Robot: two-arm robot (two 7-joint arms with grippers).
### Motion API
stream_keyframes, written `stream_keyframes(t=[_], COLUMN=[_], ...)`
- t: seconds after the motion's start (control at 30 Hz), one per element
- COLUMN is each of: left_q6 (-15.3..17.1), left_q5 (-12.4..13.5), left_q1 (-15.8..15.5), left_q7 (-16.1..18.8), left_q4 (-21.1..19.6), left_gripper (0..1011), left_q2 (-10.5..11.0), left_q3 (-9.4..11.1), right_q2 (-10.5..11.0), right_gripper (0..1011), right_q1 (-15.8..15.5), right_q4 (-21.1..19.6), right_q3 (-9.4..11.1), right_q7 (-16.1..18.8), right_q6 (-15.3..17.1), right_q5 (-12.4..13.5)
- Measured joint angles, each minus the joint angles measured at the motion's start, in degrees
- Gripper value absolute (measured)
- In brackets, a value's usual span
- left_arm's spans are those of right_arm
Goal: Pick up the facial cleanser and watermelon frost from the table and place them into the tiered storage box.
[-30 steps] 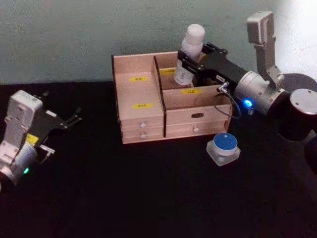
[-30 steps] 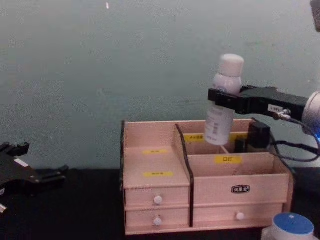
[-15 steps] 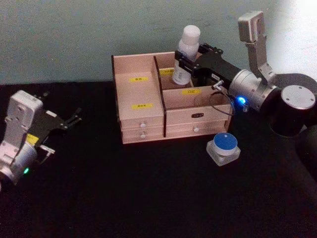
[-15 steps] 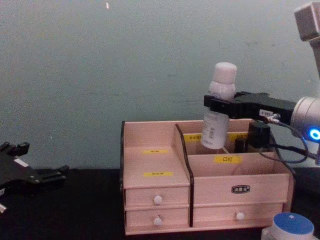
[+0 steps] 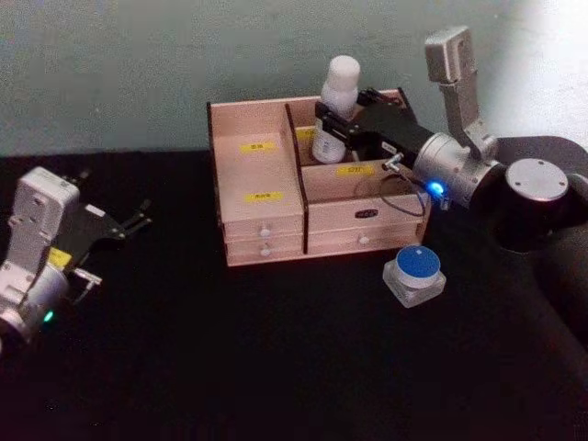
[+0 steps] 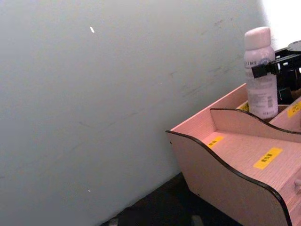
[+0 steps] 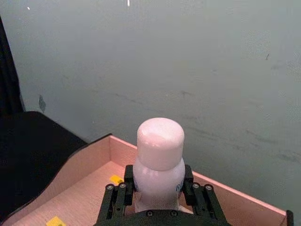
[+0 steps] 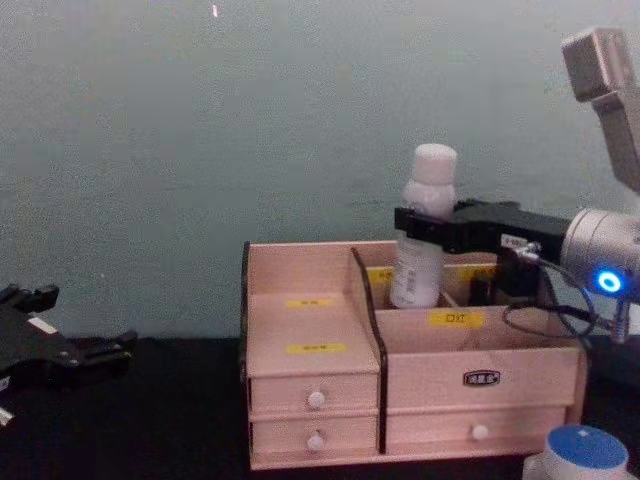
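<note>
The right gripper (image 5: 336,122) reaches in from the right over the tiered storage box (image 5: 262,220), its black fingers clamped on the neck of the facial cleanser (image 5: 338,99), just under the rounded white cap. The bottle stands nearly upright, leaning slightly. Its lower part is sunk into the back right compartment, just right of the dark-edged centre divider. The compartment wall hides its base, so whether it touches the floor cannot be told.

In the chest view the bottle (image 8: 416,270) carries a block of small dark print, too fine to read. The right wrist view shows a scrap of blue marking on its shoulder (image 7: 180,187), cut off by the gripper.

The box bears yellow labels (image 8: 316,348) with dark characters that cannot be made out. A small dark nameplate (image 8: 482,378) sits on the panel above the right drawer, also illegible. White knobs (image 8: 316,400) mark the drawers.

The watermelon frost (image 5: 415,274), a clear jar with a blue-topped lid, sits on the black table (image 5: 276,367) just in front of the box's right end, apart from it.

The left gripper (image 5: 130,221) is parked low at the left, well away from the box, its fingers apart and holding nothing.
</note>
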Motion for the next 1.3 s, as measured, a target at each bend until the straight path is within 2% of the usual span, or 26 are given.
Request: stream_keyframes(t=[0.63, 1.3], left_q6=[0.00, 0.00], left_q5=[0.00, 0.00], left_q1=[0.00, 0.00], left_q7=[0.00, 0.00], left_q4=[0.00, 0.00], left_gripper=[1001, 1001], left_q2=[0.00, 0.00], left_q3=[0.00, 0.00], right_q2=[-1.50, -1.75], right_gripper=[594, 594], right_q1=[1.63, 1.78], right_q4=[5.65, 6.41], right_q3=[-0.13, 0.03], right_q7=[1.26, 0.95], right_q6=[0.28, 0.51], right_q5=[-1.70, -2.28])
